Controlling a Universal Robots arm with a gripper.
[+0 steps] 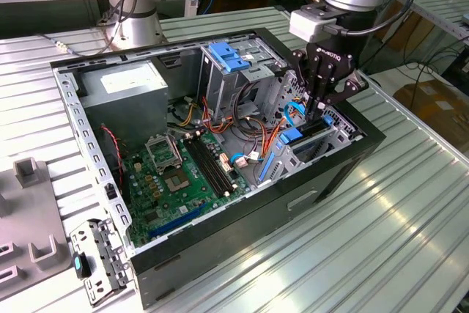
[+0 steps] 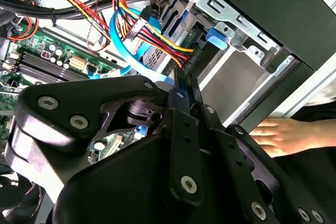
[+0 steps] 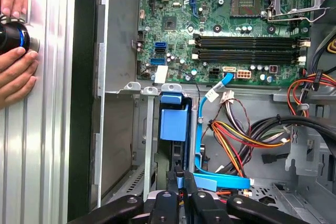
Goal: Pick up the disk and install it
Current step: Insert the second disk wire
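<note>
One open PC case (image 1: 352,153) lies on its side on a ribbed metal table (image 1: 410,240). One robot arm reaches in from above; its black gripper (image 1: 316,108) hangs over the drive cage near the case's front end, on the exterior view's right. The fingers (image 3: 181,182) sit nearly shut, w/ a narrow gap between them; whether they pinch anything can't be told. One disk (image 3: 173,121), w/ blue plastic rails, sits in the cage slot just beside the fingertips, in the first wrist view. One flat blue cable (image 2: 123,43) and a bundle of red, yellow & black wires (image 2: 152,32) loop close around the gripper, crowding the slot. One green motherboard (image 1: 176,181) w/ four black memory slots (image 3: 249,48) fills the case floor. One grey power supply box (image 1: 128,97) sits at the far end. One blue bracket (image 1: 231,56) tops a second bay. A person's two hands (image 3: 16,72) rest outside the case, on a black knob (image 3: 14,35).
</note>
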